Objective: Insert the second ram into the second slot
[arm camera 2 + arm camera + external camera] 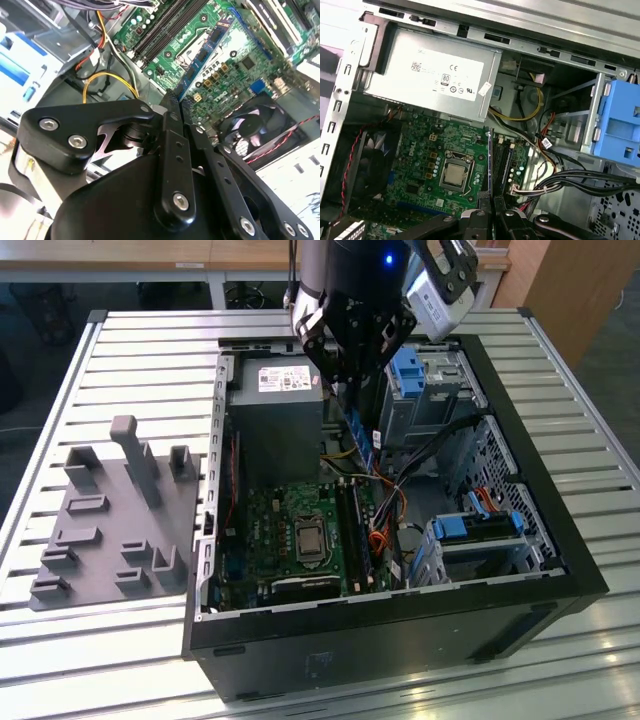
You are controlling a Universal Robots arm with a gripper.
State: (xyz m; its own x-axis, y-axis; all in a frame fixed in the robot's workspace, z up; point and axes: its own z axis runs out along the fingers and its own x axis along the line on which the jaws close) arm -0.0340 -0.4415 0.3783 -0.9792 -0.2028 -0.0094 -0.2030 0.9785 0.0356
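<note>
The black gripper [350, 378] pinches the thin dark-blue ram stick [358, 436] above the green motherboard's long memory slots [353, 535]; I'd say seating remains undone.

Ram [360, 438]: thin, long dark-blue stick, clamped in the gripper [350, 388] and sticking out past the fingertips. It's held up over the board [270, 530], not seated. In the first wrist view the ram [201, 61] [490, 160] shows edge-on as a narrow dark strip. Slots [357, 532]: long black parallel channels on the green board, under the ram and apart from it, running approx. the same way as the stick. Can't tell which is the 2nd.
</note>
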